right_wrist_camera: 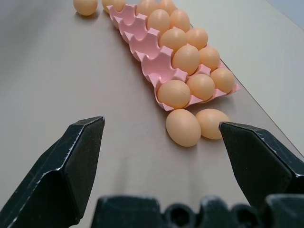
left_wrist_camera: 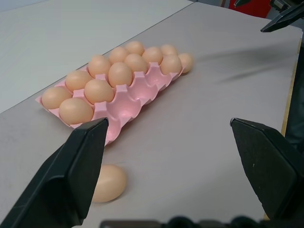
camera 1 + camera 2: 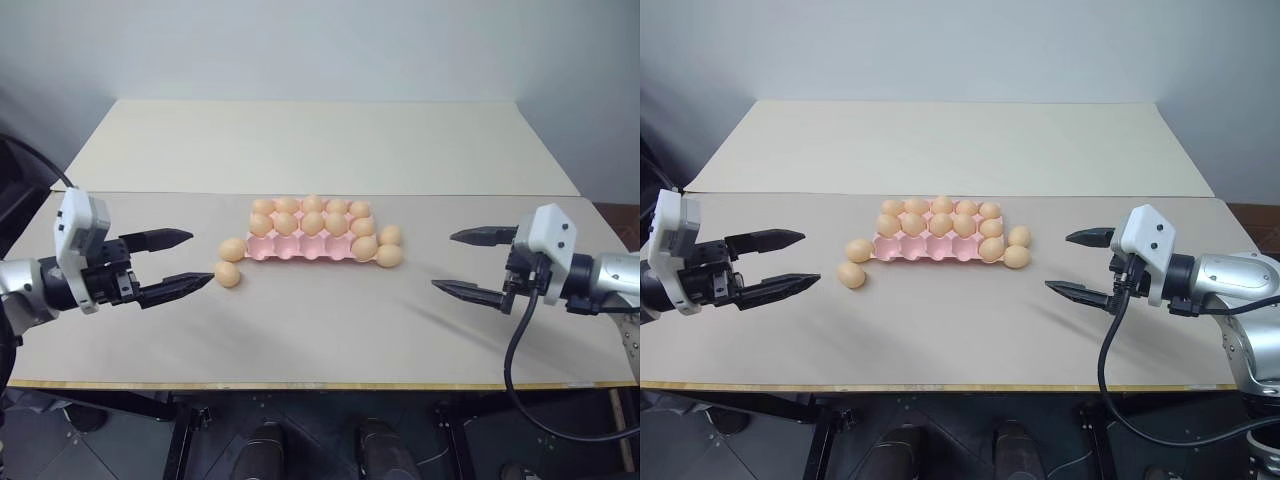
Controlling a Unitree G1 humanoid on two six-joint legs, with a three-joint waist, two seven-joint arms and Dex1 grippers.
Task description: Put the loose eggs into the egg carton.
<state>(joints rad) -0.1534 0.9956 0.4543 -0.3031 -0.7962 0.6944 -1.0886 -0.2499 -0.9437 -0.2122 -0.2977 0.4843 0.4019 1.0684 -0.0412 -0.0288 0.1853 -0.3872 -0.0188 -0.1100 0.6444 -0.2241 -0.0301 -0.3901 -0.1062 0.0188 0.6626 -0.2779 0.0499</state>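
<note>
At the lower left of the head view the left gripper (image 3: 182, 262) hovers over the table (image 3: 330, 330) with its two black fingers spread wide and nothing between them; at the lower right the right gripper (image 3: 470, 264) is the same, spread and empty. Just past the left fingertips, two loose eggs (image 3: 228, 273) lie on the table, close to the left end of the egg carton (image 3: 300, 250). Two more loose eggs (image 3: 389, 255) lie touching each other beside the right end of the carton, a little apart from the right gripper. The carton sits in the middle of the frame, pink and lidless; its two far rows are filled with tan-orange eggs, and the near row has mostly bare cups.
</note>
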